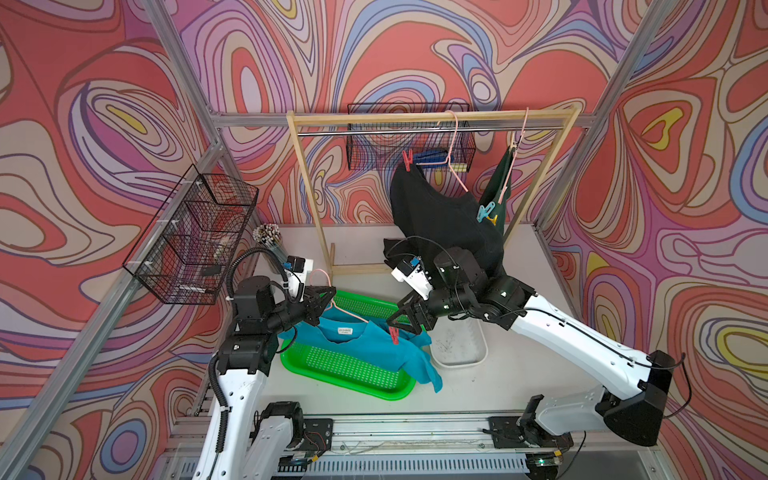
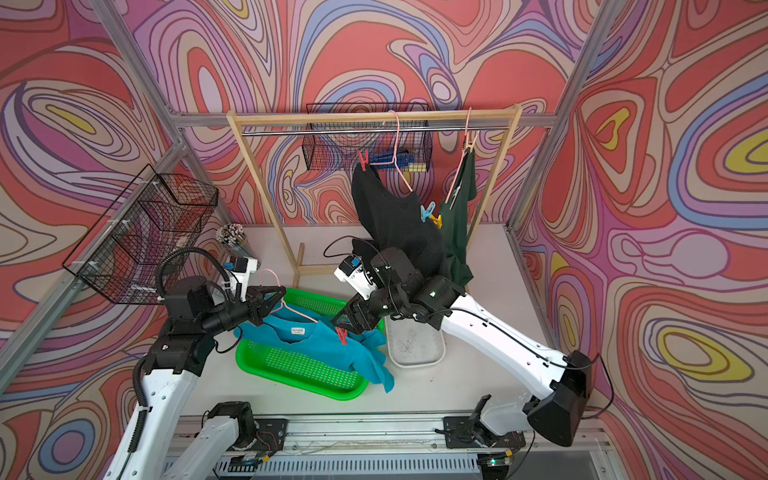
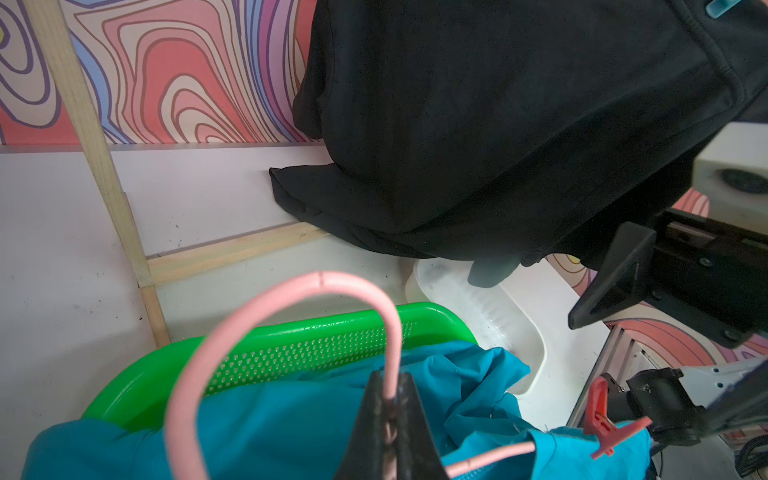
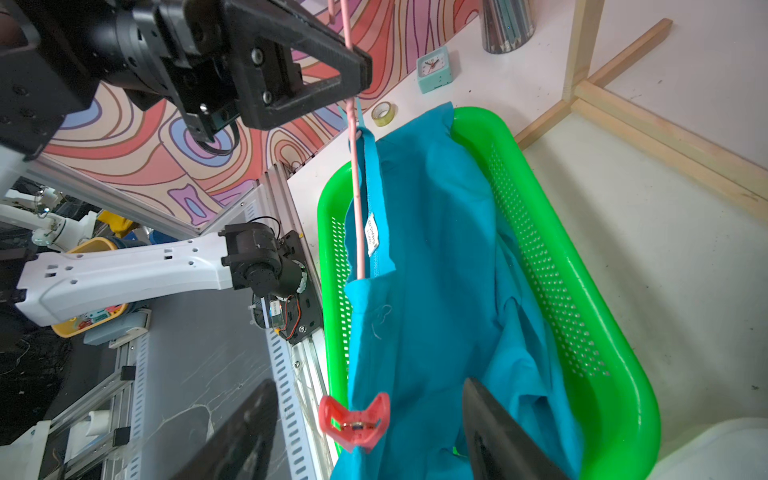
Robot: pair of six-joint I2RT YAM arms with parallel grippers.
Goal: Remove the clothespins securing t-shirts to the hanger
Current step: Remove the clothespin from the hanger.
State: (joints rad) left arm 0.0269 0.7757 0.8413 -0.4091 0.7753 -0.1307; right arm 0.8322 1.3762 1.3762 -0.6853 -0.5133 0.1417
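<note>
Inside the turquoise t-shirt (image 1: 374, 353) sits an unreadable label (image 1: 344, 331)

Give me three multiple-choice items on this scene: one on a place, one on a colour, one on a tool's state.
1. Where is the turquoise cotton t-shirt?
A) over the green perforated plastic tray
B) in a wire basket
C) on the wooden rack's rail

2. What colour is the small plastic clothespin clipped to that shirt?
A) yellow
B) red
C) light blue

3. How is the left tool?
A) wide open
B) shut on a clothespin
C) shut on the thin pink wire hanger

Answers:
1 A: in both top views its cloth drapes across the tray.
2 B: in the right wrist view the red peg sits between the jaws of the open right tool.
3 C: in the left wrist view its tips pinch the hanger's wire below the hook.
</note>
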